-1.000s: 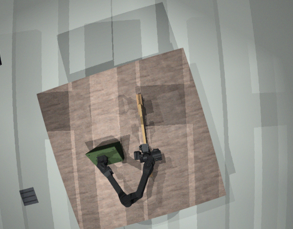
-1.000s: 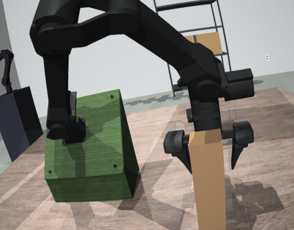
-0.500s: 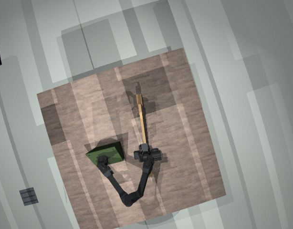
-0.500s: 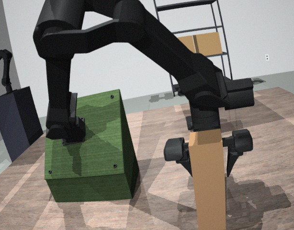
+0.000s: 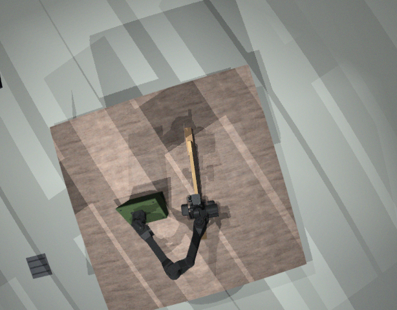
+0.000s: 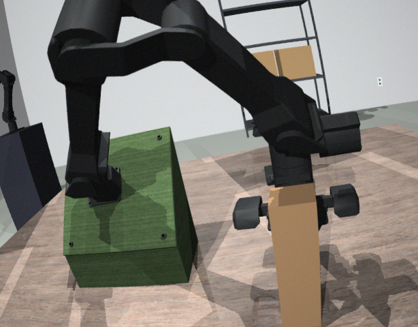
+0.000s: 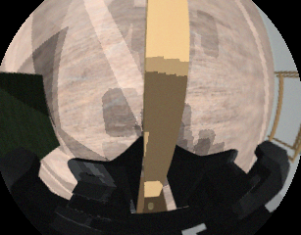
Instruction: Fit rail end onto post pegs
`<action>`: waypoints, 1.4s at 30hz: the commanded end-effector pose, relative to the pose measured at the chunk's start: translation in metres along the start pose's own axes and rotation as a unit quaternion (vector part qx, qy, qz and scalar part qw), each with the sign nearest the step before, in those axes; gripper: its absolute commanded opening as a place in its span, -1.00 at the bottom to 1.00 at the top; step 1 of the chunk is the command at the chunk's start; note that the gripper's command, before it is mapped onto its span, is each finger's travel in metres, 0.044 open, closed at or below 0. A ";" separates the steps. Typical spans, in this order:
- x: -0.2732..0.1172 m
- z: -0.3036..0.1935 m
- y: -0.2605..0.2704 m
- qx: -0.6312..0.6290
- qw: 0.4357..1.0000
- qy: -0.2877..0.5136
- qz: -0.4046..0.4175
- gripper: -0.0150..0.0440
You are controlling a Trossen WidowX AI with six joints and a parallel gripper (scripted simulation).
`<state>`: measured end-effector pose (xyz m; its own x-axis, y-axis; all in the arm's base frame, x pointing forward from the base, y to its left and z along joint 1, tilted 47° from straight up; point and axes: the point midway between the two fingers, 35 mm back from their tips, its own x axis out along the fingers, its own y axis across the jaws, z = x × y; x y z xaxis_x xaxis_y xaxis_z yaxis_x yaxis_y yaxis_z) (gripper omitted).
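Note:
The long pale rail (image 5: 193, 166) (image 7: 168, 29) runs from the low footboard block (image 5: 188, 132) to beneath my wrist. Its far end is at the block's bracket. My gripper (image 7: 150, 139) is shut on the rail near its near end, one finger on each side. The wooden post (image 6: 297, 260) stands upright in front of the exterior view and hides the fingertips there; a bit of wood from it shows past my forearm in the top view. At the bottom of the wrist view a peg (image 7: 150, 206) shows beyond the rail's near end. Whether that end touches the table is hidden.
A green block (image 5: 148, 208) (image 6: 142, 218) carries the arm's base to the left of the rail. The wooden table top (image 5: 238, 186) lies under everything. Shelving (image 6: 279, 45) with cardboard boxes stands by the far wall, and a dark pedestal (image 6: 12, 169) with another arm is beyond the table.

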<state>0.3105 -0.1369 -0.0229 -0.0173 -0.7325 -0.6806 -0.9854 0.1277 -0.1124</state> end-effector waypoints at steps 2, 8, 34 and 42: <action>0.000 -0.001 0.000 -0.001 1.000 0.003 0.000 -0.49; 0.000 -0.001 0.000 -0.001 1.000 0.003 0.000 -0.49; -0.010 0.000 -0.001 -0.001 1.000 0.002 0.000 -0.49; -0.014 0.000 -0.002 -0.001 1.000 0.002 0.000 -0.49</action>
<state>0.3097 -0.1312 -0.0164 -0.0291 -0.7377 -0.6745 -0.9853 0.1350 -0.1051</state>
